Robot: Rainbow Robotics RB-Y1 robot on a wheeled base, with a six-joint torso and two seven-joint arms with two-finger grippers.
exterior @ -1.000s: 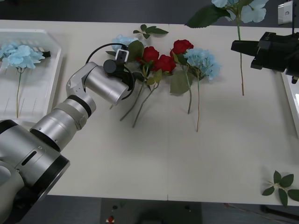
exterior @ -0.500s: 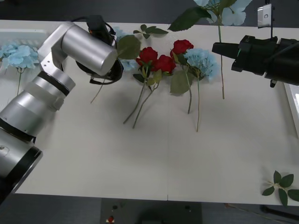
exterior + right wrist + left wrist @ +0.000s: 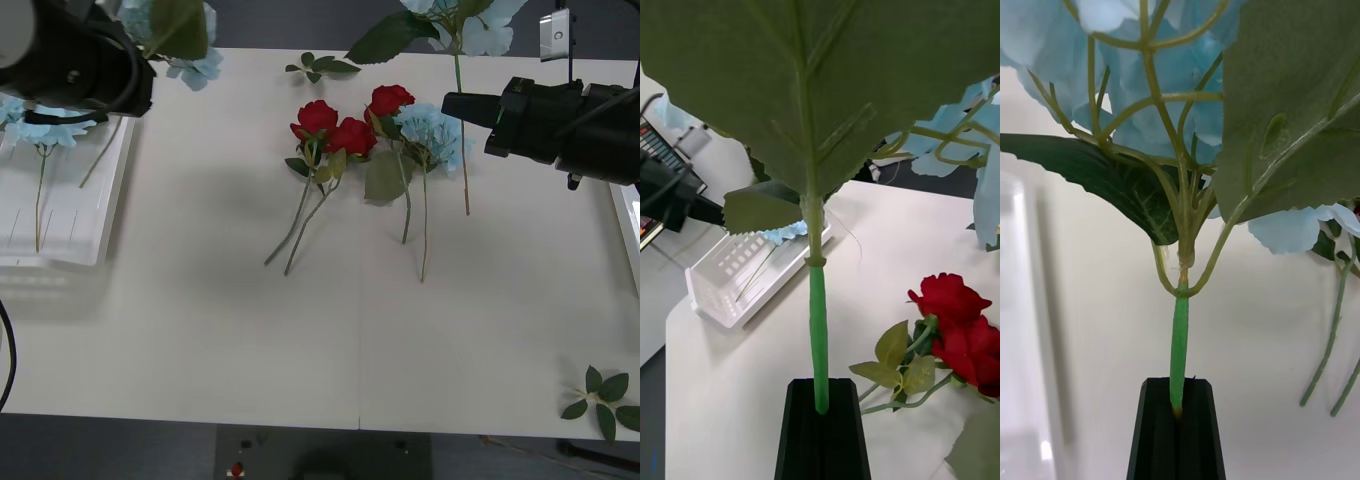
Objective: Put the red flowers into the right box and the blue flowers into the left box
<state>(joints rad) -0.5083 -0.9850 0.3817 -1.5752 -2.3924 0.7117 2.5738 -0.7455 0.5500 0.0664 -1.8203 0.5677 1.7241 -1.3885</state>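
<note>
Your right gripper is squeezed tight on the green stem of a blue flower. It holds that flower up in the air over the far right part of the table, and the stem hangs down past the black fingers. Your left gripper is also pinched shut on a blue flower stem. It is up at the far left, right by the left box, with its bloom and a big leaf sticking out over the table's far edge.

Look at the left box now. It is a long white tray, and you can see one blue flower lying inside it already. The right box is just a thin white edge at the right side.

In the middle of the table you have three red flowers lying close together, blooms at the far end. One more blue flower lies right beside them, touching. A little leaf sprig sits at the far edge, and another near the right corner close to you.
</note>
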